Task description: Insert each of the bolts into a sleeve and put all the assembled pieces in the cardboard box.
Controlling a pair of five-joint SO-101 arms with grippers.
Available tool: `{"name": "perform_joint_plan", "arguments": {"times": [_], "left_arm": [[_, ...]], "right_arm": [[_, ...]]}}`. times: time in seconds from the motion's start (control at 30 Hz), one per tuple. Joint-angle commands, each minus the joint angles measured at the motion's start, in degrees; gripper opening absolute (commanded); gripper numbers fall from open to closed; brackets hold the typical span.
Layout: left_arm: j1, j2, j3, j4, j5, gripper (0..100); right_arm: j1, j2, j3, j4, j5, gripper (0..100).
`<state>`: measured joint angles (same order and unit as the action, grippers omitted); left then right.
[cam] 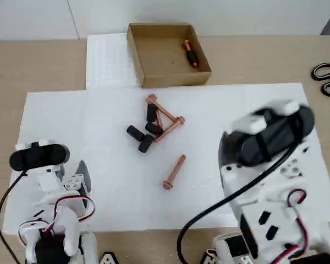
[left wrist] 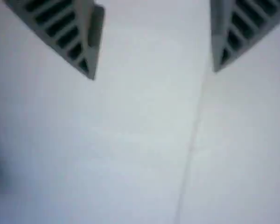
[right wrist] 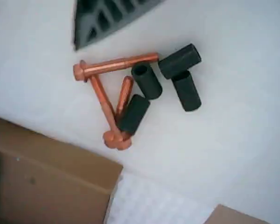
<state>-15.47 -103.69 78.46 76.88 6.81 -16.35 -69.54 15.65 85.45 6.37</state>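
Observation:
Copper bolts [cam: 166,127] and several black sleeves [cam: 146,137] lie in a loose pile mid-table; in the right wrist view the bolts [right wrist: 114,65] cross beside the sleeves [right wrist: 147,80]. One bolt [cam: 174,171] lies alone nearer the arms. The cardboard box [cam: 136,52] at the back holds one bolt in a sleeve [cam: 190,53]. My left gripper [left wrist: 154,71] hangs open over bare white foam at the front left [cam: 81,175]. My right arm [cam: 269,135] is raised at the right; one finger [right wrist: 107,18] of its open gripper shows above the pile, holding nothing.
A white foam sheet [cam: 99,126] covers the work area on a wooden table. Black scissors [cam: 327,78] lie at the far right edge. The box's corner [right wrist: 46,182] stands close behind the pile. Open foam lies between the lone bolt and the left arm.

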Motion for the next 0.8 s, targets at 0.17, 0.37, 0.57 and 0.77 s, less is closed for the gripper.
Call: {"name": "perform_joint_plan", "arguments": {"times": [0.17,0.37,0.57,0.77], "left_arm": [[0.18,-0.7,5.23,-0.18,0.35,16],[0.18,-0.7,11.74,-3.34,0.35,16],[-1.49,-0.7,11.56,-3.43,0.35,16],[-1.49,-0.7,11.56,-3.43,0.35,16]], "right_arm": [[0.4,-29.14,36.04,-11.65,0.7,24.5],[0.22,-34.51,45.54,-11.65,0.62,24.5],[0.31,-34.42,48.88,-13.85,0.44,24.5],[0.4,-34.42,54.15,-13.32,0.53,24.5]]}}
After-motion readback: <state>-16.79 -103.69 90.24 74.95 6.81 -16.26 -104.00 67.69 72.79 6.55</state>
